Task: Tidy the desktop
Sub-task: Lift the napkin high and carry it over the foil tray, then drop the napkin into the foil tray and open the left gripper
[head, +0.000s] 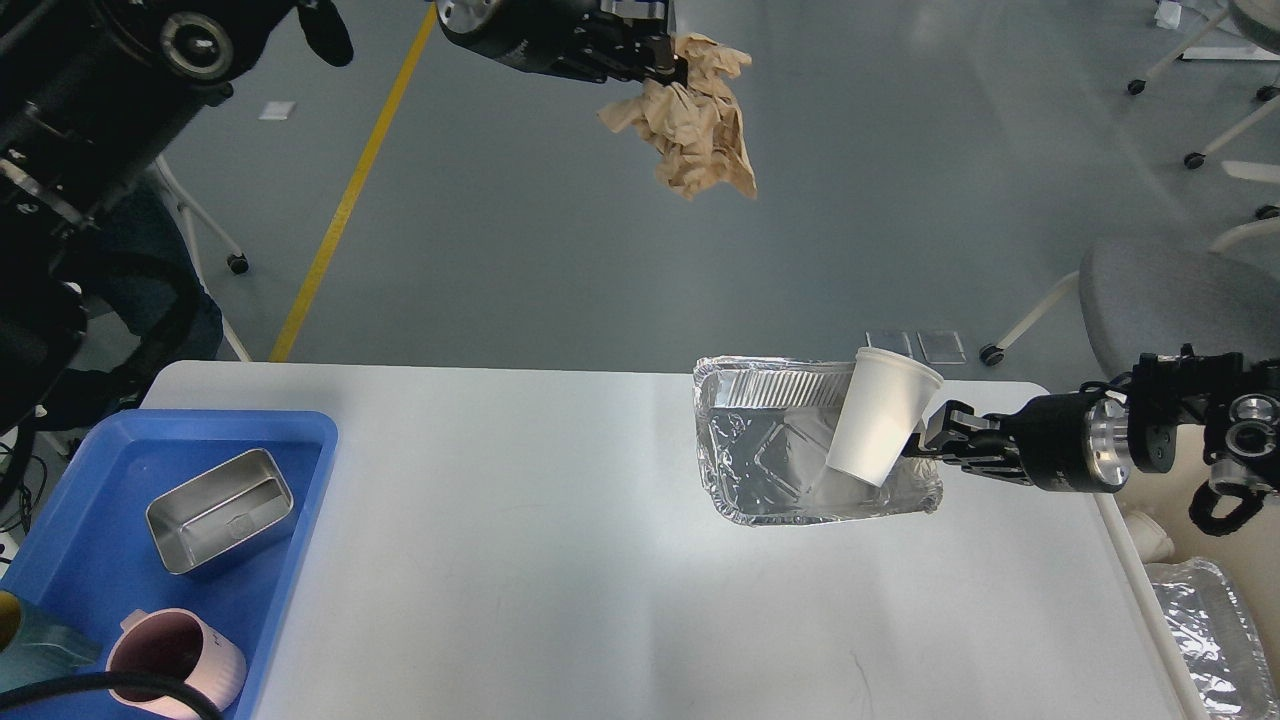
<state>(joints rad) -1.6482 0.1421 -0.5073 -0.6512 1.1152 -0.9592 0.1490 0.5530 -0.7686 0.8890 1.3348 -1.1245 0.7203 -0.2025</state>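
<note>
The desktop [520, 570] is a wide white tabletop. A crumpled brown paper wad [692, 125] hangs in the air beyond the table's far edge, with my left gripper [668, 62] shut on its top. A foil tray [760, 465] is held up over the right back of the desktop, and a white paper cup [882, 428] leans tilted inside it. My right gripper [920, 445] reaches in from the right and looks shut on the tray's right rim, just behind the cup. The cup hides its fingertips.
A blue plastic tray [305, 440] at the left front holds a steel box [220, 510], a pink mug [175, 660] and a teal vessel [35, 645]. Off the right edge a bin holds crumpled foil [1205, 625]. A grey chair [1170, 300] stands behind on the right.
</note>
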